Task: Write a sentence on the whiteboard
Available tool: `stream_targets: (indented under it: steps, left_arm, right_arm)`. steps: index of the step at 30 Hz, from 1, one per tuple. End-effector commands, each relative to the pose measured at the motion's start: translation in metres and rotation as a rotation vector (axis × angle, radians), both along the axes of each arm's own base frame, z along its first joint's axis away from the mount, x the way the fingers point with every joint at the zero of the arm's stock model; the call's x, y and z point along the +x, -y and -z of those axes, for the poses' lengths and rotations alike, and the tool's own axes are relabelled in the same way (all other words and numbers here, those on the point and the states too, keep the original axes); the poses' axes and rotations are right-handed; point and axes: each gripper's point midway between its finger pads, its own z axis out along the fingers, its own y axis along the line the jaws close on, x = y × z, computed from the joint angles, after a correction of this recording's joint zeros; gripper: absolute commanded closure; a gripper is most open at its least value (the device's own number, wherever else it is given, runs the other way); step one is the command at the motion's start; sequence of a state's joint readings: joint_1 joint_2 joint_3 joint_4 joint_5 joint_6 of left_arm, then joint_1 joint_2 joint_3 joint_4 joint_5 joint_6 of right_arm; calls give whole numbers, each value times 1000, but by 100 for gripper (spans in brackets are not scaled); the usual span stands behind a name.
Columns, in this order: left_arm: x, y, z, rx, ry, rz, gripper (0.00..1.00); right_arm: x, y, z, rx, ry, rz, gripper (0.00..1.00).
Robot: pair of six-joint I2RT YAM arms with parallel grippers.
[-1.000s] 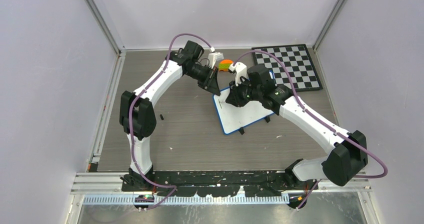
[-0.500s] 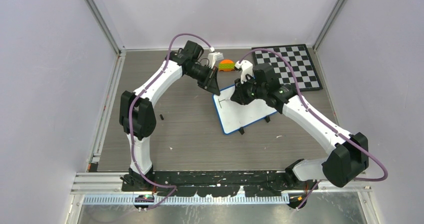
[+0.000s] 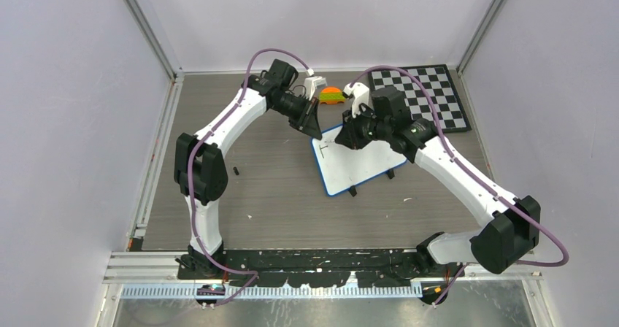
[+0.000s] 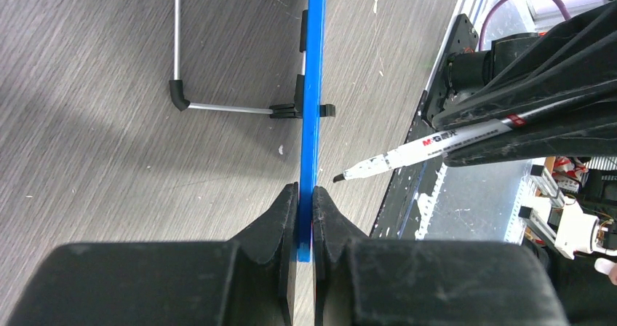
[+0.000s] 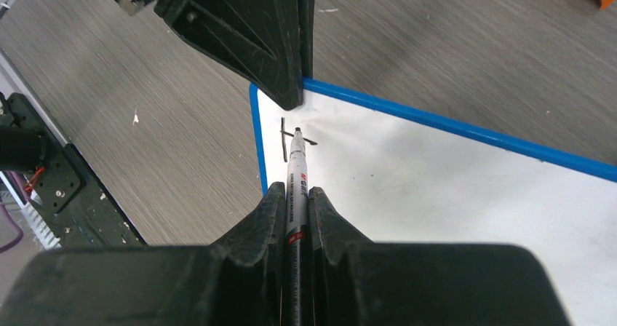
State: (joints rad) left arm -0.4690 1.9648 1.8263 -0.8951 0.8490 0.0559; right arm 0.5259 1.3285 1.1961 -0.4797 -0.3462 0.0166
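The whiteboard [image 3: 358, 168], white with a blue rim, lies mid-table, tilted. My left gripper [image 3: 315, 131] is shut on its far left corner; the left wrist view shows the jaws clamped on the blue rim [image 4: 311, 122]. My right gripper [image 3: 349, 139] is shut on a white marker [image 5: 297, 184], uncapped, with its tip at the board's top-left corner. A small black T-shaped mark [image 5: 289, 136] is drawn there, also seen in the top view [image 3: 325, 146]. In the left wrist view the marker [image 4: 422, 150] has its tip close to the board face.
A black-and-white checkered board [image 3: 427, 97] lies at the back right. An orange and green object [image 3: 331, 95] sits behind the whiteboard. A small black piece [image 3: 236, 170] lies on the table to the left. The whiteboard's metal stand leg [image 4: 177, 49] shows underneath.
My right gripper has moved up a little at the board's top-left corner. The left gripper has stayed clamped on the corner.
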Motion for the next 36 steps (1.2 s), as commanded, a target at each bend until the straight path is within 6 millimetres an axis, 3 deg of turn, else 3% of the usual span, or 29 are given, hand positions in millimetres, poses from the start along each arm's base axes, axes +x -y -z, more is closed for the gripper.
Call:
stream_targets:
  steps: [1, 11, 27, 30, 36]
  left_arm:
    - [-2, -2, -26, -31, 58, -7, 100]
    - [-1, -2, -25, -28, 60, -8, 100]
    - [0, -1, -23, -25, 55, -6, 100]
    - [0, -1, -23, -27, 55, -4, 100]
    - [-2, -1, -24, -30, 53, 0, 100]
  right_arm:
    - [12, -5, -28, 36, 82, 0, 100]
    - [18, 3, -3, -36, 85, 13, 100]
    - [-6, 12, 29, -62, 12, -11, 100]
    - [-7, 11, 23, -55, 15, -20, 100]
    - [-3, 8, -11, -11, 55, -24, 100]
